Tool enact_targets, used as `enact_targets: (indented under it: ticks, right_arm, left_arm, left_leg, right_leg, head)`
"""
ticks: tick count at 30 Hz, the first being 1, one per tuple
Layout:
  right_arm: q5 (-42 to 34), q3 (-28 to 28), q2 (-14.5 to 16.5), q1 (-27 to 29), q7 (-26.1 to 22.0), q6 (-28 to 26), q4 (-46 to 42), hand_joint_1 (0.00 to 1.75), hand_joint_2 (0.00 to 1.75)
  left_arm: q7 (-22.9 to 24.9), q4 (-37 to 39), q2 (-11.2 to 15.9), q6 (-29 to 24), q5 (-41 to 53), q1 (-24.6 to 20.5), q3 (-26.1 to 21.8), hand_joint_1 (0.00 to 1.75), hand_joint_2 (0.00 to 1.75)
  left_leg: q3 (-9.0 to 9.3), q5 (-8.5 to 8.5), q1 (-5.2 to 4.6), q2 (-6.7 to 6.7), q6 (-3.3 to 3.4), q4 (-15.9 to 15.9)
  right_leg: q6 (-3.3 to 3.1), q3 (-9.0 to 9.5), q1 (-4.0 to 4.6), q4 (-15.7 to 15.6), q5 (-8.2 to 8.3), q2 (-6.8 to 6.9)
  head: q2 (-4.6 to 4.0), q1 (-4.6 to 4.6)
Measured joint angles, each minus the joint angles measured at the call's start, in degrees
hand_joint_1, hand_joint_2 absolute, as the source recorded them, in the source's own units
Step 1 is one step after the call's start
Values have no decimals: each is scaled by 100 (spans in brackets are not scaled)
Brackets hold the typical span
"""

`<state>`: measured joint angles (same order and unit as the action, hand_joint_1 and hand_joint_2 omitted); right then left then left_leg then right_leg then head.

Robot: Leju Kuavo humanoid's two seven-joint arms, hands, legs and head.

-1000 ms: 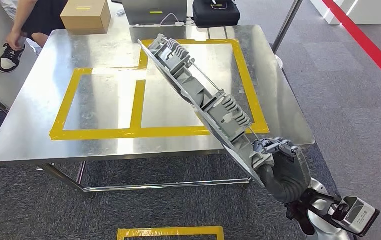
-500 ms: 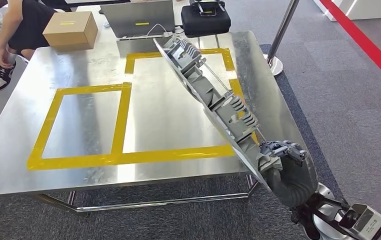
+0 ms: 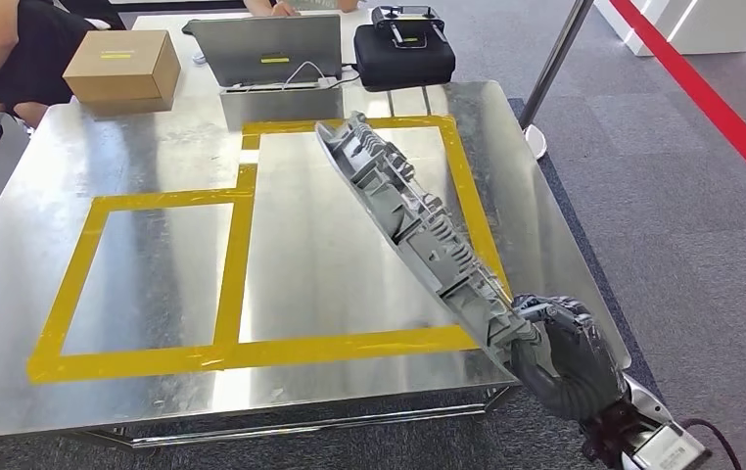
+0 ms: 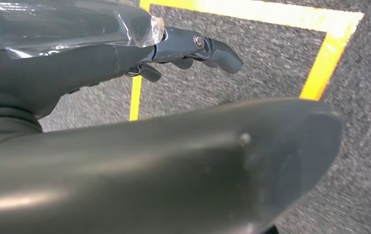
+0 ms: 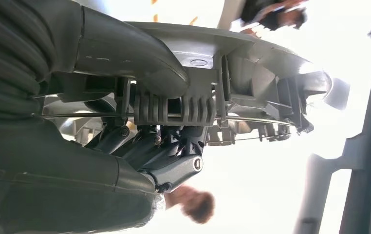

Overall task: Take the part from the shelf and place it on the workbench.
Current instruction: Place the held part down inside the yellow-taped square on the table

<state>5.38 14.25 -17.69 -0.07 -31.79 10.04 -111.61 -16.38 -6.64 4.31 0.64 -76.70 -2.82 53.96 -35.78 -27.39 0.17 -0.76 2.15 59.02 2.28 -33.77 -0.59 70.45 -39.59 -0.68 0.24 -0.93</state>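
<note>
Right hand (image 3: 563, 345) grips the rim of the round grey part (image 3: 406, 217), held tilted above the taped steel worktop (image 3: 134, 157); fetching is done, setting down remains; left hand (image 4: 193, 46) hangs empty, fingers loosely extended.

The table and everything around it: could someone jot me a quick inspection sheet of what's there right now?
Surface: shiny metal table marked with yellow tape rectangles.
Job's things: round grey part, held tilted above the table's right side.
Clutter: cardboard box, laptop, black case at the far edge.
Hands: right hand grips the part's near rim; left hand holds nothing, over carpet.
Cables: white cable by the laptop.
Surroundings: grey carpet, red barrier belt, metal pole, seated person.
</note>
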Motion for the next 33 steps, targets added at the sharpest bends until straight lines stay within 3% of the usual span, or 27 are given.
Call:
enact_targets:
  ticks: [1, 2, 3, 5, 7, 11, 14, 17, 22, 28, 33]
  right_arm:
    - [76, -35, -75, 7, 148, -114, 45, 175, 175]
    - [119, -89, -163, 9, 268, -188, 116, 175, 175]
    - [146, -165, -269, 3, 363, -217, 213, 175, 175]
    - [272, -364, -536, -82, 482, -128, 532, 175, 175]
    - [654, -534, -841, -402, 428, 117, 1177, 175, 175]
    - [1880, -336, -1139, -1737, 190, 483, 3195, 175, 175]
    - [2348, 217, -1098, -2821, 62, 551, 4813, 175, 175]
    - [2636, 830, -868, -3621, 4, 456, 6056, 175, 175]
    - [3228, 1818, -43, -4539, 231, 175, 7468, 175, 175]
    - [3434, 2601, 996, -5058, 326, 113, 8204, 175, 175]
    - [3444, 2931, 1548, -5218, 372, 114, 8442, 175, 175]
  left_arm:
    - [-16, 0, -10, 2, -9, 1, 1, 0, 0]
    - [-29, 0, -21, 7, -11, 3, 2, 0, 0]
    - [-40, 0, -31, 19, -11, 6, 8, 0, 0]
    - [-69, 1, -39, 69, 6, 10, 28, 0, 0]
    - [-105, 3, -27, 131, 31, 1, 62, 0, 0]
    - [-178, 0, -4, 214, -8, -17, 126, 0, 0]
    - [-315, -2, -4, 270, -57, -19, 166, 0, 0]
    - [-539, -2, -2, 362, -58, -14, 191, 0, 0]
    - [-805, -6, -3, 481, 3, -19, 273, 0, 0]
    - [-833, -14, -9, 446, 0, -28, 331, 0, 0]
    - [-826, -17, -21, 409, -20, -26, 350, 0, 0]
  left_leg:
    - [25, -31, 0, 0, 6, 1]
    - [61, -63, 1, -7, 6, 1]
    - [110, -97, 4, -16, 0, 2]
    - [223, -169, 11, -37, -33, -1]
    - [273, -225, -7, -40, -82, 10]
    - [286, -227, -40, -3, -14, -15]
    - [314, -202, -38, 3, -28, -54]
    - [328, -181, -30, 4, -57, -79]
    - [343, -169, -8, 24, -124, -93]
    - [352, -165, -2, 44, -179, -97]
    - [348, -161, -5, 22, -194, -96]
  right_leg:
    - [22, -236, -9, 315, -46, 1]
    - [35, -378, -17, 428, 35, 2]
    - [42, -401, -25, 302, 237, 5]
    - [48, -183, -41, -409, 768, 15]
    - [14, 38, -36, -970, 1034, 18]
    - [-60, 93, -14, -1107, 1066, -17]
    - [-82, 92, -7, -1107, 1076, -29]
    - [-99, 93, 3, -1103, 1080, -31]
    - [-139, 91, 23, -1099, 1084, -52]
    - [-150, 92, 26, -1097, 1088, -69]
    - [-151, 99, 16, -1098, 1088, -47]
  head:
    - [0, 0]
    - [0, 0]
    - [0, 1]
    - [0, 0]
    - [0, -2]
    - [0, -20]
    - [0, -20]
    - [0, -20]
    - [0, -19]
    - [0, -19]
    - [0, -18]
